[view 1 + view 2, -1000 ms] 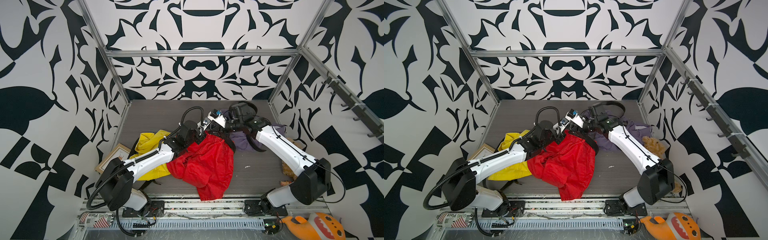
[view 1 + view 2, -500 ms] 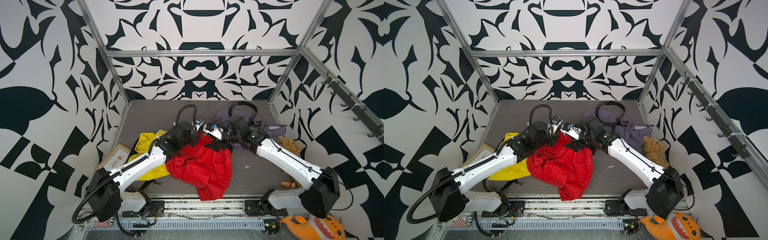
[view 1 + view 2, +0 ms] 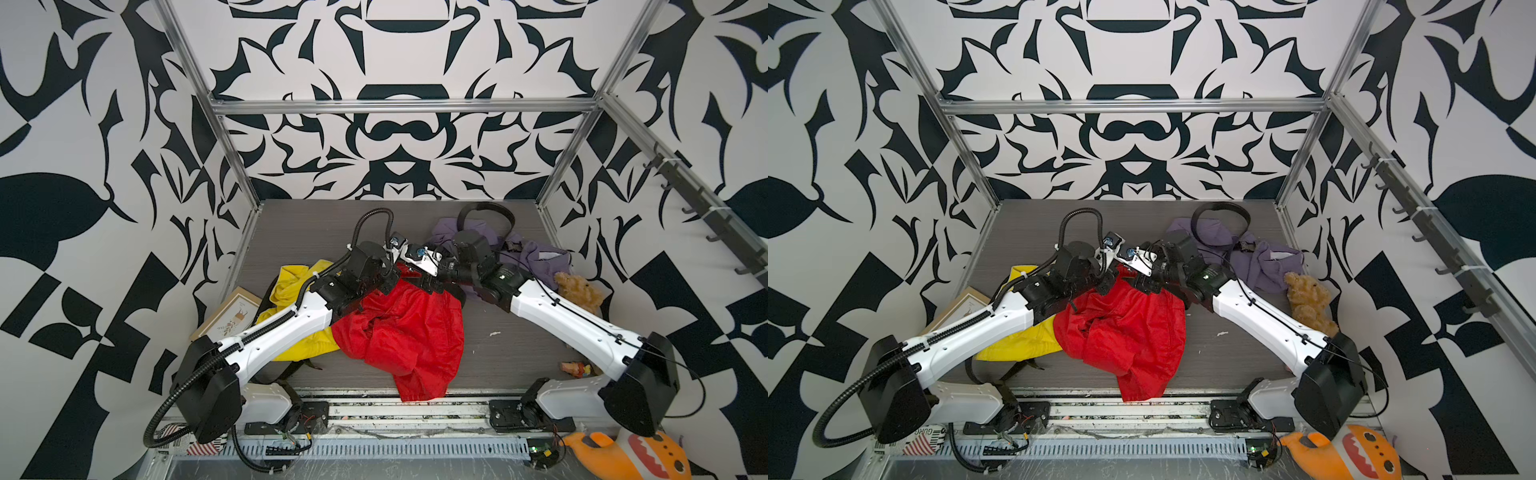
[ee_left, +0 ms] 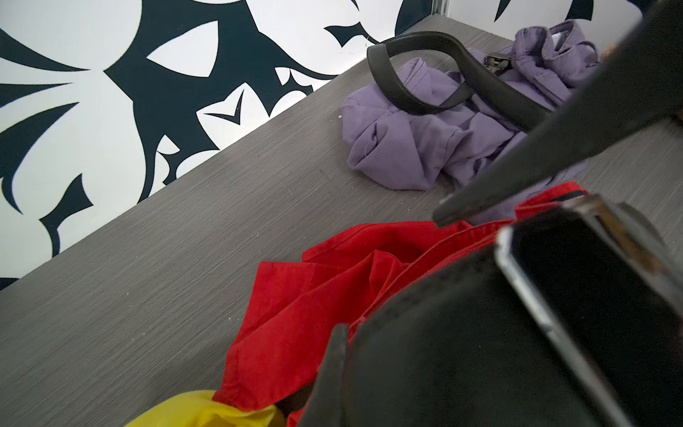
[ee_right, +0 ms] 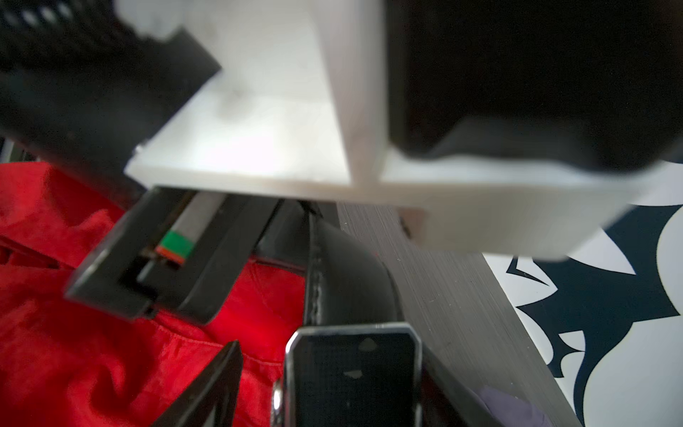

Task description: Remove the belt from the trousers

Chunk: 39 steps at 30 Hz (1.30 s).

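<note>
Atop crumpled red trousers (image 3: 399,328) curves a stitched black belt (image 5: 347,266).

red trousers (image 3: 407,332), black belt (image 5: 343,273), purple garment (image 3: 540,259)

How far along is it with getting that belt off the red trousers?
Nothing looks finished: the belt still runs along the top of the red trousers. In hand: the left hand appears clamped on the belt, and the right hand stands open around the buckle. Left to do: drawing the whole belt out and clear.
</note>
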Tool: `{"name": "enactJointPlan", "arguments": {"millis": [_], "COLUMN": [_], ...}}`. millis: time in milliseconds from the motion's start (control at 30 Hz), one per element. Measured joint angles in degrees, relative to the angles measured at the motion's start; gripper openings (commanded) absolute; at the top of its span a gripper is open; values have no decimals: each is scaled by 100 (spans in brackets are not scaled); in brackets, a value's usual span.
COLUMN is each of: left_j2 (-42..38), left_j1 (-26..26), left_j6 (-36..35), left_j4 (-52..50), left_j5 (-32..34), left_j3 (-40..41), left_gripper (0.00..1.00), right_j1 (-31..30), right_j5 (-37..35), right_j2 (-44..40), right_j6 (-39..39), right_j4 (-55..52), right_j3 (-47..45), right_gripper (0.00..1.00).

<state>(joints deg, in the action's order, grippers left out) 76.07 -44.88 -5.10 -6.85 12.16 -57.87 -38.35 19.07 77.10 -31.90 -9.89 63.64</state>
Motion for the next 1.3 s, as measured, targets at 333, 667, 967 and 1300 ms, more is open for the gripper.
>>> {"name": "enactJointPlan", "arguments": {"millis": [333, 667, 967, 1300], "left_j2": [0, 0, -413, -791], "left_j1": [4, 59, 568, 1735], "left_j6": [66, 216, 675, 1502], "left_j4": [-31, 44, 573, 446], "left_j5": [-35, -98, -931, -1191], "left_j3": [0, 46, 529, 704], "left_gripper": [0, 0, 0, 0], "right_j1": [4, 299, 894, 1502], "right_j5": [9, 339, 1543, 1700], "right_j2": [11, 7, -42, -321], "right_j6": [66, 413, 730, 868], "right_j4": [76, -42, -240, -640], "right_j3": [22, 116, 116, 105], "right_gripper": [32, 0, 0, 0]}}
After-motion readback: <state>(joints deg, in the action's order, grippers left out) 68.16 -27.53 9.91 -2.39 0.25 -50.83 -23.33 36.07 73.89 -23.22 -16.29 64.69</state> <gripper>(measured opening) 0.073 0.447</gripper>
